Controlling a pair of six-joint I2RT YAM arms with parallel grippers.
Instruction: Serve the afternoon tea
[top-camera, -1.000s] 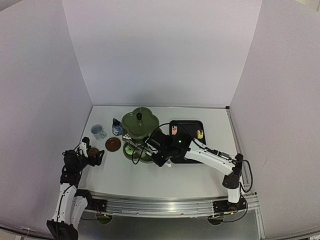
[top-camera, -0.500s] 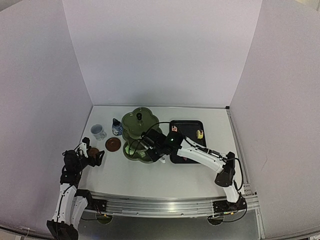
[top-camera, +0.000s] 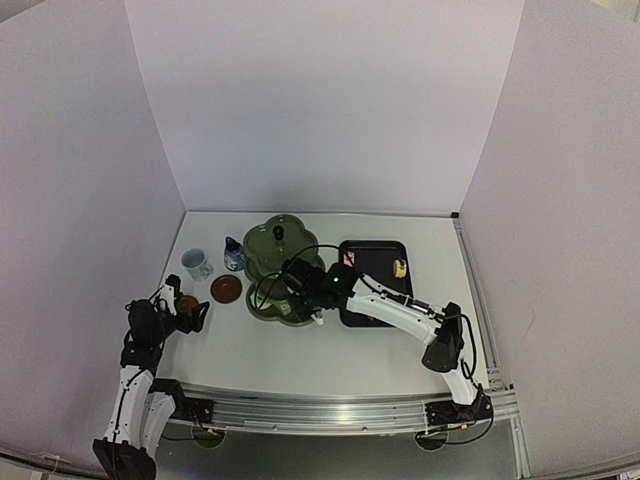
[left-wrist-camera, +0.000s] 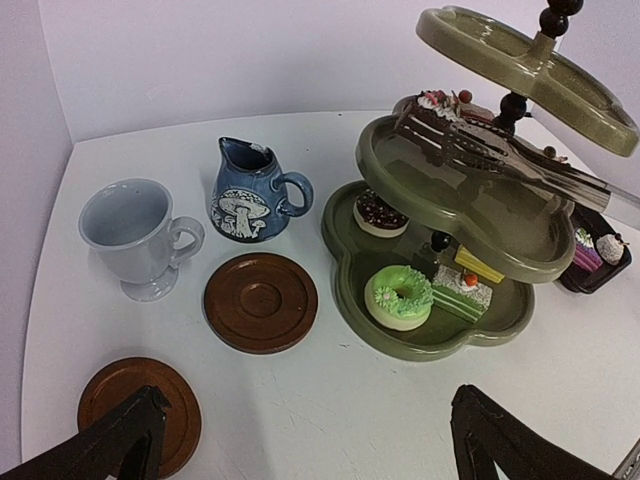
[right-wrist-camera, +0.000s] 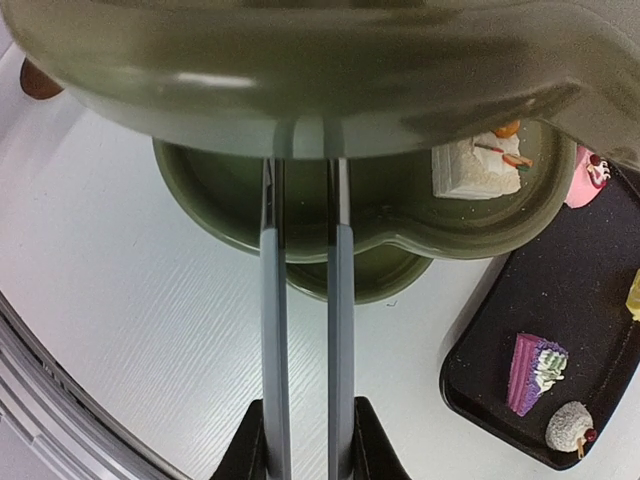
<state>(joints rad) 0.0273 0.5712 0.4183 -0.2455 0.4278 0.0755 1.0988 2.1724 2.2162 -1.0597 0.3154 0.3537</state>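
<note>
Clamping the tongs (right-wrist-camera: 275, 300), the right claw (right-wrist-camera: 305, 445) hovers beside the stand (left-wrist-camera: 400, 165), tips seemingly pinching a cake (left-wrist-camera: 440, 104).

White table (top-camera: 262, 352) — plain pale walls (top-camera: 320, 110).

**Olive stand amid blue, brown and white**

The scalloped stand (left-wrist-camera: 470, 225) is dark olive green, with black beads on its post. The pot (left-wrist-camera: 245, 195) is deep blue with a white mushroom motif. The mug (left-wrist-camera: 135, 235) is pale greyish white. The far coaster (left-wrist-camera: 260, 301) and near coaster (left-wrist-camera: 138, 412) are reddish brown with ringed grooves. One donut (left-wrist-camera: 400, 295) has bright green icing; a second cake (left-wrist-camera: 380, 212) is chocolate brown and speckled. The tongs (right-wrist-camera: 305, 330) are silver, the tray (right-wrist-camera: 590, 300) black, the desk (left-wrist-camera: 300, 420) white.
</note>
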